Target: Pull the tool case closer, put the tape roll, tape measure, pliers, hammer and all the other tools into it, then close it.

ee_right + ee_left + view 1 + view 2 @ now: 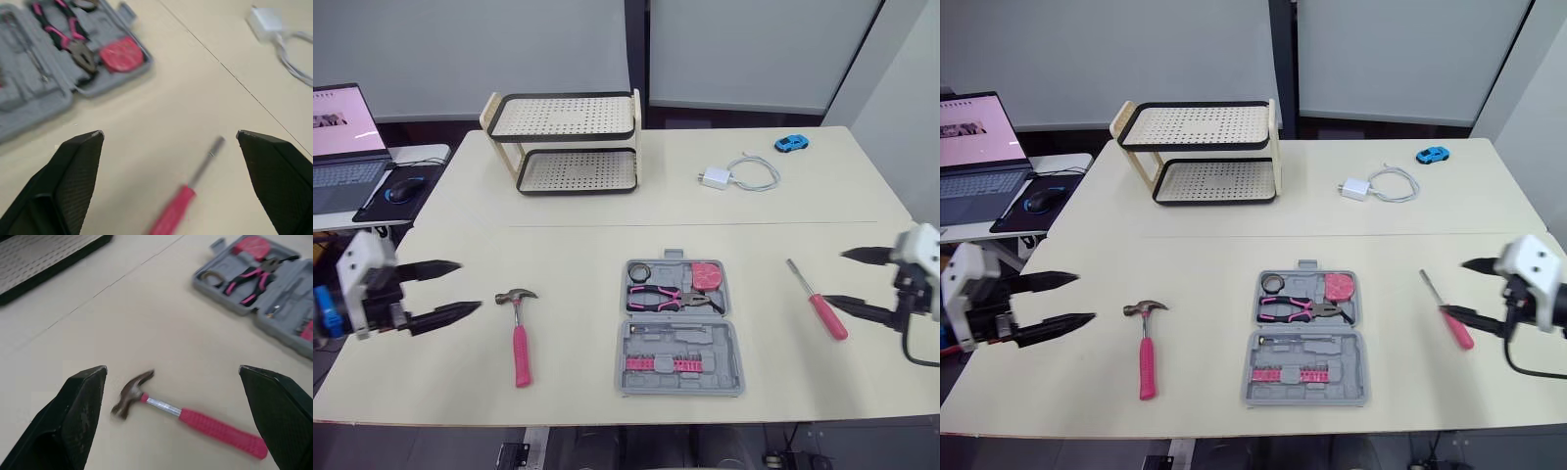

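Observation:
The grey tool case [680, 327] lies open at the table's front middle. Inside its far half are the tape roll [638, 269], pink-handled pliers [671, 297] and a red tape measure [707, 275]; the near half holds a row of pink bits [671, 364]. A pink-handled hammer [519, 331] lies left of the case, head pointing away. A red-handled screwdriver [819, 301] lies right of the case. My left gripper [460, 287] is open, just left of the hammer [186, 418]. My right gripper [842, 278] is open, just right of the screwdriver [183, 200].
A two-tier perforated rack [570, 142] stands at the back left. A white charger with cable [736, 174] and a blue toy car [791, 143] lie at the back right. A laptop [342, 137] and mouse [401, 189] sit on a side desk to the left.

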Robot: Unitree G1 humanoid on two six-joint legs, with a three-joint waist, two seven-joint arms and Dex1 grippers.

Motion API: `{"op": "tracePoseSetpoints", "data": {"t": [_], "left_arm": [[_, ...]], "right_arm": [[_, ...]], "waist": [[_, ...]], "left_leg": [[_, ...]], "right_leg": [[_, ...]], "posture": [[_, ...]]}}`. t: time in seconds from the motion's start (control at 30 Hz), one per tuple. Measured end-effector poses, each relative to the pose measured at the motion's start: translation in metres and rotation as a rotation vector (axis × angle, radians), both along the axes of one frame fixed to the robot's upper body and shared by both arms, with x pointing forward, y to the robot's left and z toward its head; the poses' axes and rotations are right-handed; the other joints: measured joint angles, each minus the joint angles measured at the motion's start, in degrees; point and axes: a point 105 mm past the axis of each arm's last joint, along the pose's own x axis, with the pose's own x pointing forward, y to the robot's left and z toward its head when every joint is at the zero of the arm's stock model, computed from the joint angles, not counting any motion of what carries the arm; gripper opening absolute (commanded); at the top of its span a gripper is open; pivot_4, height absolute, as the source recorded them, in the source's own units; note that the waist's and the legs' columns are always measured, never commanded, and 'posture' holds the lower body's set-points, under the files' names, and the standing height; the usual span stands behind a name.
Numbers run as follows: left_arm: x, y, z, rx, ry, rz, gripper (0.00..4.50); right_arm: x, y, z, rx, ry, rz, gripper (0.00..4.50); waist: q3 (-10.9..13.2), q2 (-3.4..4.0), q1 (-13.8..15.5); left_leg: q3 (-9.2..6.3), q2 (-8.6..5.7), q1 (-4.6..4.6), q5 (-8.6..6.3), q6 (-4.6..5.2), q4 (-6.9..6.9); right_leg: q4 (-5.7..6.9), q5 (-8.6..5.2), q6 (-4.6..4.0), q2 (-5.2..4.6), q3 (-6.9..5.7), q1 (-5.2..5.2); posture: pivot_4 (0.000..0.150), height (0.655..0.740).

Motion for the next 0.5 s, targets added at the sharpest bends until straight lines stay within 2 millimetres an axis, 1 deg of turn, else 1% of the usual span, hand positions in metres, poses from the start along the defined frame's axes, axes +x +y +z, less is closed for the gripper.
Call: {"op": "tracePoseSetpoints", "data": {"t": [0.1,0.2,0.3,0.37,0.5], "left_arm": [[-0.008,0.033,-0.017,0.016,0.017,0.134,4.50],[-0.011,0.055,-0.026,0.022,0.016,0.228,4.50],[-0.013,0.067,-0.028,0.038,0.004,0.274,4.50],[-0.014,0.071,-0.029,0.062,0.008,0.281,4.50],[-0.013,0.069,-0.031,0.091,0.007,0.258,4.50]], "right_arm": [[-0.005,-0.038,-0.011,-0.007,-0.017,-0.123,4.48],[-0.012,-0.063,-0.024,-0.008,-0.014,-0.209,4.48],[-0.016,-0.077,-0.032,-0.014,-0.015,-0.259,4.48],[-0.018,-0.083,-0.033,-0.020,-0.022,-0.276,4.48],[-0.020,-0.088,-0.034,-0.026,-0.026,-0.290,4.48]], "waist": [[0.0,-0.01,0.0],[0.0,-0.01,0.0],[0.0,-0.01,0.0],[0.0,0.00,0.0],[0.0,0.00,-0.1]], "left_leg": [[0.03,0.03,0.03,0.00,0.00,-0.01],[0.03,0.03,0.03,0.00,-0.01,-0.01],[0.04,0.02,0.04,0.00,-0.01,-0.01],[0.07,0.03,0.06,-0.01,-0.01,-0.02],[0.08,0.08,0.08,-0.01,-0.01,-0.02]], "right_leg": [[0.00,0.00,0.00,0.00,0.00,0.00],[0.00,0.00,0.00,0.00,-0.01,0.00],[0.01,0.00,0.00,0.00,0.01,0.00],[0.01,0.00,0.00,0.00,0.03,0.00],[0.03,0.00,0.00,0.02,0.02,0.00]], "posture": [[0.150,0.7400],[0.150,0.7400],[0.150,0.7400],[0.150,0.7400],[0.150,0.7400]]}}
